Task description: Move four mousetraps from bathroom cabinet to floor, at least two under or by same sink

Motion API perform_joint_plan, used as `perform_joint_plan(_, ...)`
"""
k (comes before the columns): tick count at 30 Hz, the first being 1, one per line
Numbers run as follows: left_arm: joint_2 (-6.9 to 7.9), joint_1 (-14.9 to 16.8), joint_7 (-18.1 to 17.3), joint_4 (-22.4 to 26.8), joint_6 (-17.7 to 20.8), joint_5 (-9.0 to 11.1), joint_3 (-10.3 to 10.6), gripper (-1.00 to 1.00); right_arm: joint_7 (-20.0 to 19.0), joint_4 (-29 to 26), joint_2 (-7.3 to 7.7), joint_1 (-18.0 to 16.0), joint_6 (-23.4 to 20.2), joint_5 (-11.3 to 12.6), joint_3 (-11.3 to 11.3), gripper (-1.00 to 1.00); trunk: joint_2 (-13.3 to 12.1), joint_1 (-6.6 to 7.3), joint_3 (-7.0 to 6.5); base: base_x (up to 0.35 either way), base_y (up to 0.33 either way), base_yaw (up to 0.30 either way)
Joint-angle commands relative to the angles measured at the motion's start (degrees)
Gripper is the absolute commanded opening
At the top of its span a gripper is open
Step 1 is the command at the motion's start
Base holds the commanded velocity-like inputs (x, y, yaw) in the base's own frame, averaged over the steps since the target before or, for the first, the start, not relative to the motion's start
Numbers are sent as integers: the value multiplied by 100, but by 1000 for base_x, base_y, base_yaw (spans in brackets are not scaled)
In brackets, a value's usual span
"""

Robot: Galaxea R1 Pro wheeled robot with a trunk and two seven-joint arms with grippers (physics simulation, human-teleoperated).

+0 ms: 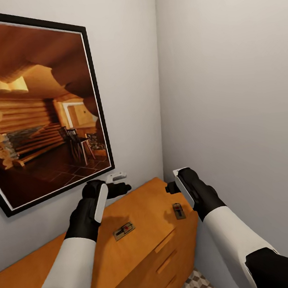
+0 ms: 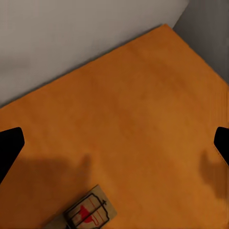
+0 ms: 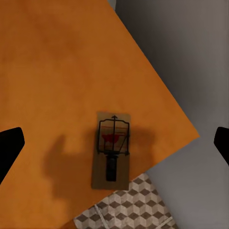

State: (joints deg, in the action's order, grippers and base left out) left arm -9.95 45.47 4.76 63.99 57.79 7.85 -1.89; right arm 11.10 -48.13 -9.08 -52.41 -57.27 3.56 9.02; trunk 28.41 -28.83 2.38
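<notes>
Two mousetraps lie flat on top of the orange-brown cabinet (image 1: 141, 206). One mousetrap (image 1: 124, 230) (image 2: 90, 213) rests near the middle of the top, below and on the near side of my left gripper (image 1: 118, 186) (image 2: 114, 145). That gripper hovers open above bare wood near the wall. The other mousetrap (image 1: 179, 211) (image 3: 112, 150) sits close to the cabinet's right front corner. My right gripper (image 1: 171, 186) (image 3: 114, 143) hangs open straight above it, one dark fingertip (image 3: 10, 143) showing at each side of the right wrist view. A patch of the cube-patterned bathroom floor (image 1: 196, 287) (image 3: 129, 210) shows beside the cabinet.
A large framed picture (image 1: 38, 110) of a log interior hangs on the wall above the cabinet. A plain grey wall (image 1: 233, 108) closes the corner on the right, close to the cabinet's end. Drawer fronts with handles (image 1: 167, 261) face the floor gap.
</notes>
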Motion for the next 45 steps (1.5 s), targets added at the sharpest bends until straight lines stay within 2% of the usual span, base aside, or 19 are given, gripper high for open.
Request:
perform_joint_plan(1,-5,6,50,6,23,70,-20,100,43,-4,2,-6,-21,39,12,100,12,-3,13,0,0,0)
perform_joint_plan(27,-5,6,66,-27,2,61,-22,100,59,56,21,-6,-45,39,12,100,1015,-552,462,0,0,0)
perform_joint_plan(45,-5,6,68,-45,-12,59,-22,100,38,351,97,-6,-34,53,16,100,1697,-926,767,0,0,0)
